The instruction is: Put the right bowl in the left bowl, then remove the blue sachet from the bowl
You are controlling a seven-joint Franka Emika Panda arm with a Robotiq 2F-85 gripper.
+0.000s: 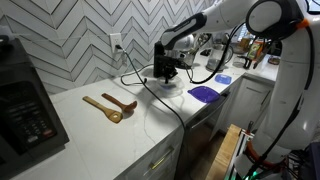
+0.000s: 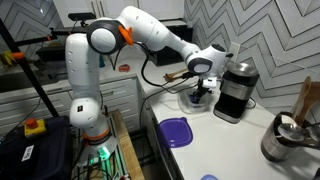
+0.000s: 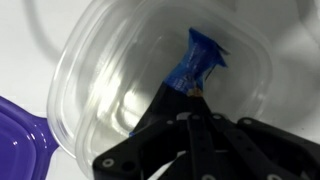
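In the wrist view a clear plastic bowl [image 3: 100, 70] fills the frame. The blue sachet [image 3: 200, 55], a small crumpled dark-blue packet, stands up inside it. My gripper [image 3: 185, 98] reaches down into the bowl, and its black fingers meet on the sachet's lower end. In both exterior views the gripper [image 1: 165, 68] [image 2: 201, 90] hangs low over the bowl [image 1: 166, 84] on the white counter. A second bowl cannot be told apart from the first.
A wide purple-blue lid [image 1: 205, 93] [image 2: 175, 131] [image 3: 15, 125] lies beside the bowl, and a smaller light-blue lid [image 1: 222, 79] lies beyond it. Wooden spoons [image 1: 110, 106] lie on the counter. A black coffee maker [image 2: 235, 90] and a metal utensil holder [image 2: 285, 140] stand close by.
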